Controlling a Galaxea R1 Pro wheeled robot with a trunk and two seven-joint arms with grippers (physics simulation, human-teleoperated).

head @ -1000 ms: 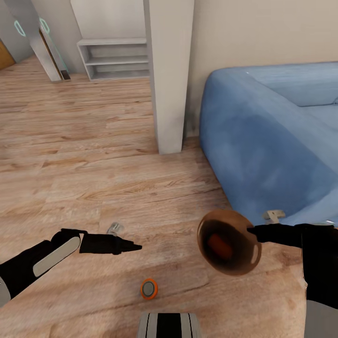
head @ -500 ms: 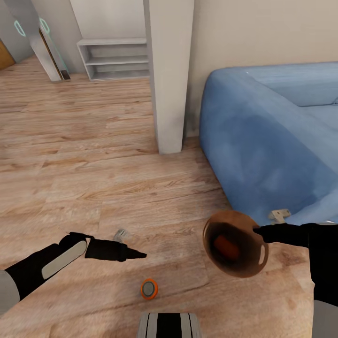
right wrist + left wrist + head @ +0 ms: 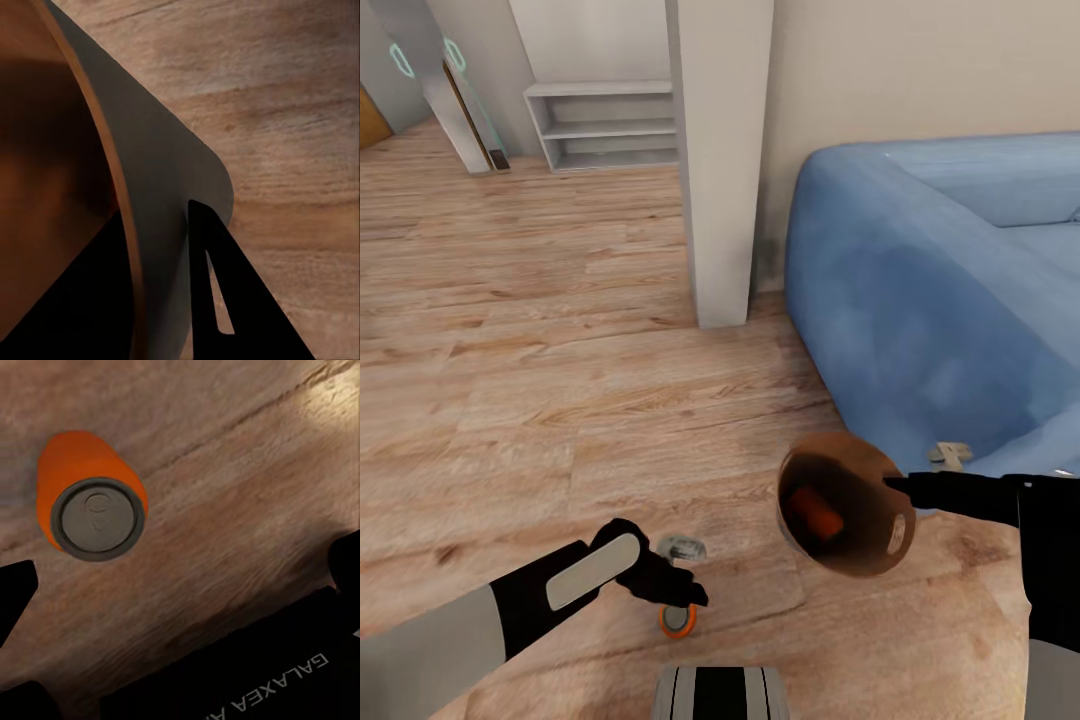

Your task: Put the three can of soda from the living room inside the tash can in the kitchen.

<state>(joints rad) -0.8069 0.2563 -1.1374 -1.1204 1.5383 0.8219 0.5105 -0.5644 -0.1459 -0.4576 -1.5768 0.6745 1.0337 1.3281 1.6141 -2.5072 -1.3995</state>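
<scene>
A pale wood floor runs across the room to a light wall. A square white pillar stands on it, close beside the arm of a blue sofa. Farther back, a low white shelf unit stands against the wall, with a glass door beside it.

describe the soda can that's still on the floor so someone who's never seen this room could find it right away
Start at the big blue sofa, then come forward over the wood floor to the robot's base. The orange can stands upright there, silver top up, under the left gripper. The other orange can lies inside the brown bin.
</scene>
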